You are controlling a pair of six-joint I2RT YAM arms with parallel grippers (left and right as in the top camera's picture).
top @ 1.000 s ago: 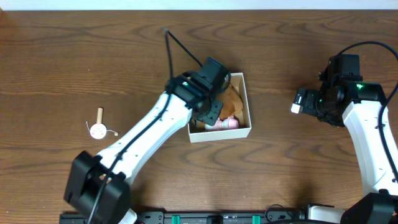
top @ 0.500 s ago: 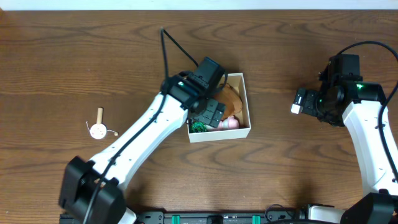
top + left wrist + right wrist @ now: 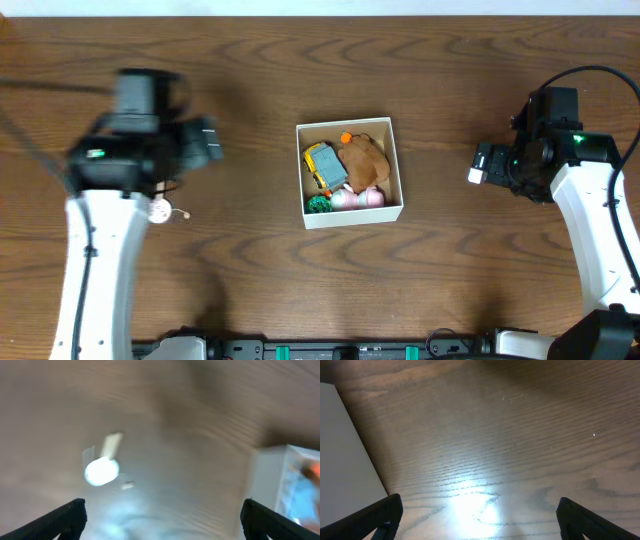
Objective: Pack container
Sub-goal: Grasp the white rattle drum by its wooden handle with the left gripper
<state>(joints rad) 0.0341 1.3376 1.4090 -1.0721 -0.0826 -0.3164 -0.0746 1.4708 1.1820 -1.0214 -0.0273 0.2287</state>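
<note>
The container [image 3: 397,170] is a square white-walled box at the table's middle. A yellow-and-blue toy [image 3: 325,166], a brown plush [image 3: 365,158], a pink toy [image 3: 362,197] and a green one [image 3: 318,204] lie inside it. My left gripper [image 3: 207,140], blurred by motion, hangs over the wood far left of the box. In the left wrist view it [image 3: 162,516] is open and empty, with a white disc on a short stick [image 3: 102,470] ahead of it and the container [image 3: 272,480] at the right edge. My right gripper [image 3: 479,162] waits right of the box, open [image 3: 477,512] over bare wood.
The white disc with its wooden stick [image 3: 158,210] lies on the table at the left, partly under my left arm. The container's white outer wall [image 3: 342,455] fills the left edge of the right wrist view.
My left gripper opened inside the container, lifted out and swung far left across the table. The toys in the box are now uncovered. The right arm has not moved.
</note>
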